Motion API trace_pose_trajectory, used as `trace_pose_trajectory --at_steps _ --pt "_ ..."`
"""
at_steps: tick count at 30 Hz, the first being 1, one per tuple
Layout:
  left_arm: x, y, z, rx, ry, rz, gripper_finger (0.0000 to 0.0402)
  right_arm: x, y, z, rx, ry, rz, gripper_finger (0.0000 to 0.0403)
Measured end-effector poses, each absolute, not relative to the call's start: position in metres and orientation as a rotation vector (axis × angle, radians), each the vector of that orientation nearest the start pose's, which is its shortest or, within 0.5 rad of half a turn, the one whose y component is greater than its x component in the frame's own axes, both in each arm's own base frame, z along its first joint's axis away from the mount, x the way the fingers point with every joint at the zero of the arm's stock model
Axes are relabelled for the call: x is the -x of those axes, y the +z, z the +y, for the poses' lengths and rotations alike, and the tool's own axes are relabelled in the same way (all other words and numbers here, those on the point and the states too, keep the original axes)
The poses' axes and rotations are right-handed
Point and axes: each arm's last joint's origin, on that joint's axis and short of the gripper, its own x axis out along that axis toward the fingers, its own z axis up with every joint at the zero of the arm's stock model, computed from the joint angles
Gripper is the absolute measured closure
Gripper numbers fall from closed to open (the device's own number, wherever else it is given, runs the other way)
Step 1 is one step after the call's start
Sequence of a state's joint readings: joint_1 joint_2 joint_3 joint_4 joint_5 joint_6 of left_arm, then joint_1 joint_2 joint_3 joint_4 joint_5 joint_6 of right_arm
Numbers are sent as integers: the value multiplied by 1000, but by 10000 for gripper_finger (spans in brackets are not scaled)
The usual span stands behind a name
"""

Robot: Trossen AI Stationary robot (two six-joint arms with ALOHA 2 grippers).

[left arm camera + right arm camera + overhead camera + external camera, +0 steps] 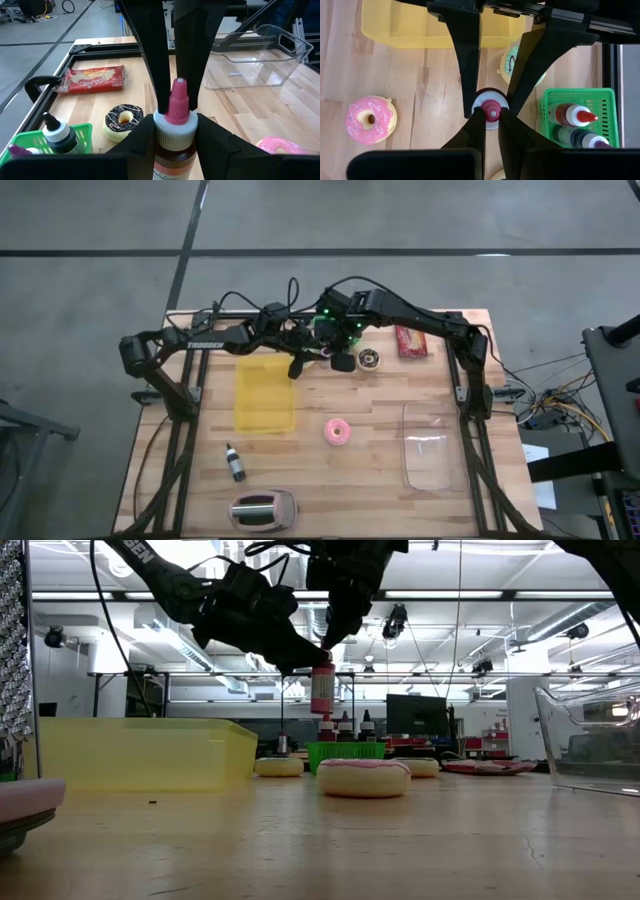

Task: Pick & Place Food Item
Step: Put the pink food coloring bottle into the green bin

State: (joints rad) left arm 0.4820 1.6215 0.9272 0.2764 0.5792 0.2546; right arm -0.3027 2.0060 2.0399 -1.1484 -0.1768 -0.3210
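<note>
A small bottle [322,688] with a white collar and a pink nozzle cap hangs upright above the table's far middle. My left gripper [175,137] reaches in from the table's left and is shut on it. My right gripper [491,119] comes down from above and is shut on the pink cap. In the high view both grippers meet near the bottle [322,352]. A pink donut [338,432] lies flat on the table's middle. My left gripper pinches the bottle just under its white collar [172,131] between its two fingers, one on each side. The fingers come nearly level from the table's left. The bottle hangs upright, clear of the table. My right gripper pinches the pink nozzle cap [491,107] at the bottle's top between its two fingertips. The fingers [152,60] slant down from above onto it. The cap sits on the upright bottle.
A yellow bin [264,393] stands left of centre. A green basket [577,95] with bottles, a chocolate donut [371,360] and a red packet [411,341] lie at the far side. A clear container [435,445] stands at the right. A black bottle [235,463] lies near left.
</note>
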Motion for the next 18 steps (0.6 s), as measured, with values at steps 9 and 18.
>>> trace_pose_trajectory --at_steps 9,18 --pt "-312 218 146 -39 -138 348 296 -401 320 -117 51 62 1093 384" --pt "-312 219 146 -41 -137 346 296 -401 319 -117 56 63 1091 384"
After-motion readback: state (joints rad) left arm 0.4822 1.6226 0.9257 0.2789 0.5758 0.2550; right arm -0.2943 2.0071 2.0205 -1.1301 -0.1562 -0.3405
